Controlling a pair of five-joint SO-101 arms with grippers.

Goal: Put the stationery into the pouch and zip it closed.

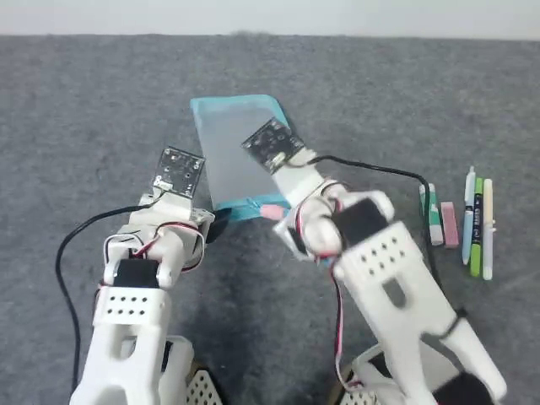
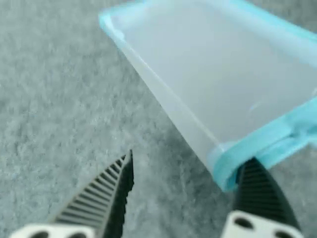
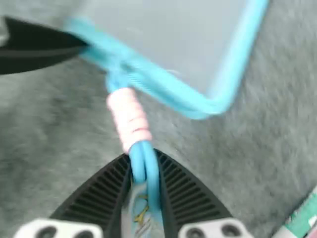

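A fuzzy gray mat point(image 1: 84, 101) covers the whole table. A thin strip of pale wall point(image 1: 270, 15) runs along the far edge.

A black cable point(image 1: 72, 245) loops over the mat, well to the left of the pouch point(image 1: 236, 143). The left claw point(image 1: 211, 226) sits at the pouch's near left corner. Its two black fingers point(image 2: 116, 191) are spread wide apart. One finger touches the blue corner of the pouch and the other is over bare mat just beside it.

The pouch is tilted up off the mat. It is milky and see-through, with a light blue border all around.

The right claw point(image 1: 289, 219) is at the pouch's near edge, toward its right corner. Its fingers point(image 3: 181, 191) are pressed together, pinching the blue zip pull point(image 3: 141, 153). A pink bead point(image 3: 128, 118) sits on the pull, between the claw and the pouch's blue edge.

The stationery is well to the right of the pouch, lined up in a row on the mat. Closest to the pouch is a green and white stick point(image 1: 432, 215). Next comes a pink block point(image 1: 449, 224). After that come three pens side by side: a blue and white pen point(image 1: 468, 215), a green pen point(image 1: 477, 228) and a cream pen point(image 1: 488, 229), which is farthest from the pouch.
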